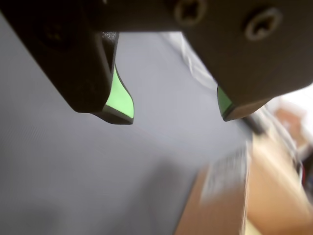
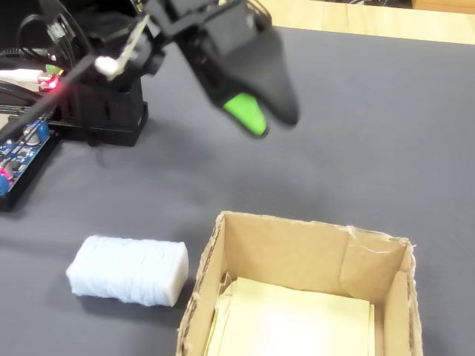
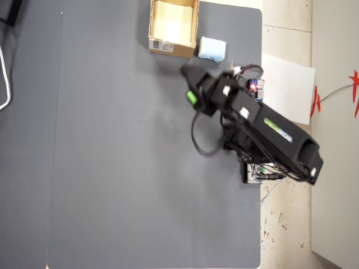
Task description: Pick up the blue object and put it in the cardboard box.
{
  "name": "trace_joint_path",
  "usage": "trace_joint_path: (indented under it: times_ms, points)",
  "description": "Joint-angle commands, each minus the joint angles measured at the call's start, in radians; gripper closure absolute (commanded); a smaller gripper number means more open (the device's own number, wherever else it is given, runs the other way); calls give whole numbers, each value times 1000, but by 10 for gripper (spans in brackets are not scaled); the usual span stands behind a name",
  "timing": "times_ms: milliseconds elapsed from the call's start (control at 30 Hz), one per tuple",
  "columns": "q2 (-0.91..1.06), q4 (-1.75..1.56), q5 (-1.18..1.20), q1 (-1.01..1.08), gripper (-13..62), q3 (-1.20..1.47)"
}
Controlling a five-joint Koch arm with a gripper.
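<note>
In the wrist view the pincer (image 1: 178, 117) was closest to the camera. Its two green-padded tips stood clearly apart, with only the grey surface (image 1: 73, 176) between them, so it was open and held nothing. Behind it, blurred at the lower right, was the cardboard box (image 1: 274, 186) with its printed label.

In the fixed view the pincer (image 2: 260, 119) hung in the air above the surface, well apart from the blue block (image 2: 128, 270). The block lay on the surface just beside the left wall of the box (image 2: 204, 274); whether they touched, I cannot tell. Its long side ran left to right in this view, with one short end pointing toward the box.

I think the step in hand was the approach. To do it well, the arm should come down over the middle of the block with the tips set across its short width, keeping the box wall clear of the nearer tip.
</note>
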Motion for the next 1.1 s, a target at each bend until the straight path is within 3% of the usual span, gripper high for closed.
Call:
trace_joint_path:
  times_ms: [0,633,1067]
  points:
    - [-32,-72,8,38,161,-100]
    - [-334,-75,28,529,163,-250]
    - [-456,49,25,591,163,-225]
